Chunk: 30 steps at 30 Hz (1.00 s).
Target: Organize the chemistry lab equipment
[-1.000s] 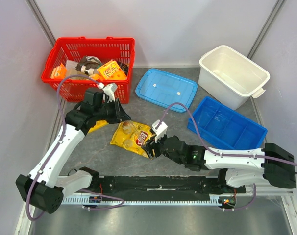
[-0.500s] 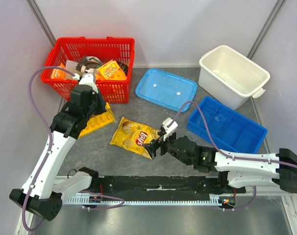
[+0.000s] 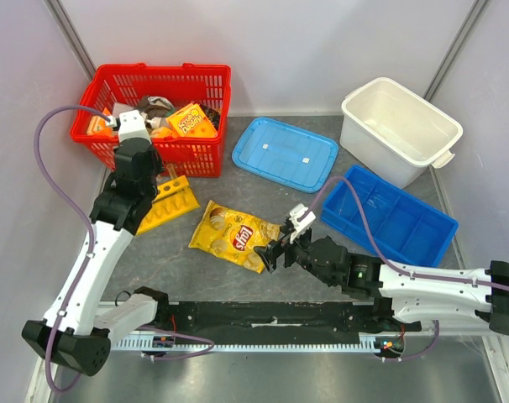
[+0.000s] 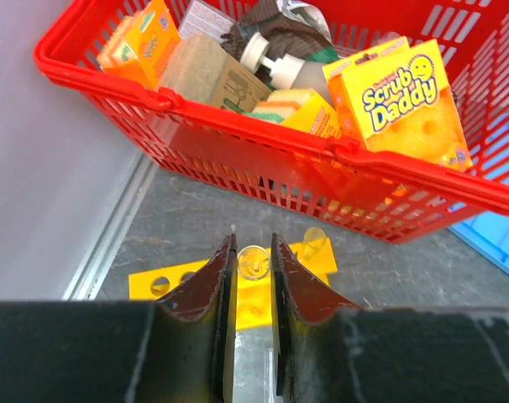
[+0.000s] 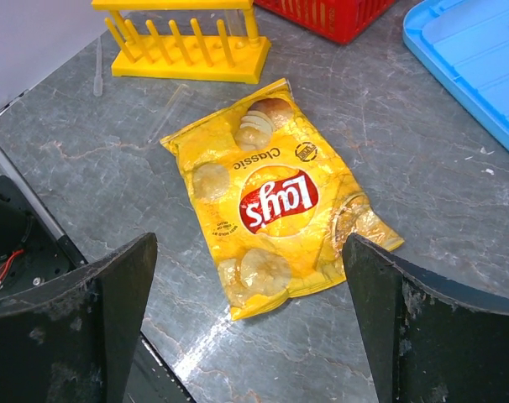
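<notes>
My left gripper (image 4: 253,252) is shut on a clear test tube (image 4: 254,261), held upright just above the yellow test tube rack (image 4: 172,282). A second clear tube (image 4: 315,241) stands in the rack to the right. From above, the left gripper (image 3: 145,185) hangs over the rack (image 3: 175,201), in front of the red basket. My right gripper (image 5: 248,252) is wide open and holds nothing, well above the near end of the yellow Lay's chip bag (image 5: 275,197). In the top view the right gripper (image 3: 271,252) sits at the bag's (image 3: 231,235) right corner.
The red basket (image 3: 158,71) at the back left holds sponges, boxes and a pump bottle. A blue lid (image 3: 284,154) lies mid-table. A white tub (image 3: 399,126) and a blue divided tray (image 3: 389,217) stand on the right. The rack (image 5: 183,42) is beyond the bag.
My left arm swung left and back with the tube, ending over the rack. My right gripper opened fully, let go of the tube and drew back to the right.
</notes>
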Available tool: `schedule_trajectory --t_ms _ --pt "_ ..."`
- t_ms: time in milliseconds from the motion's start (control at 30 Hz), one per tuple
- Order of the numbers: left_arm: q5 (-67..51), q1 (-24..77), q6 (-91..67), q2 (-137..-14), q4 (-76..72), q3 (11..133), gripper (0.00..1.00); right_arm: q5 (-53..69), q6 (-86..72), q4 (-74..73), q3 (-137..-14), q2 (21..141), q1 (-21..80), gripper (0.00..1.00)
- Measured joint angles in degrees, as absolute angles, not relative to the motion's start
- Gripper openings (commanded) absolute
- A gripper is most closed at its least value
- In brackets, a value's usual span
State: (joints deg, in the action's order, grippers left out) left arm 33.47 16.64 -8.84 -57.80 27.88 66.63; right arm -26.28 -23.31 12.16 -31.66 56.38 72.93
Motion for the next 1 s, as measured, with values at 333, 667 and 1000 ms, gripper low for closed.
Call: schedule_trajectory --t_ms 333,667,1000 --pt "34.44 15.25 -5.8 -64.23 22.59 65.1 0.13 -27.53 -21.78 11.97 -31.62 55.48 72.93 0.98" --pt "33.78 14.81 -5.48 -65.52 20.14 62.7 0.14 -28.42 -20.6 11.97 -31.62 55.42 72.93 0.98" --pt "31.99 13.56 -5.5 -67.59 19.42 61.93 0.14 -28.84 -19.9 11.97 -31.62 55.07 72.93 0.98"
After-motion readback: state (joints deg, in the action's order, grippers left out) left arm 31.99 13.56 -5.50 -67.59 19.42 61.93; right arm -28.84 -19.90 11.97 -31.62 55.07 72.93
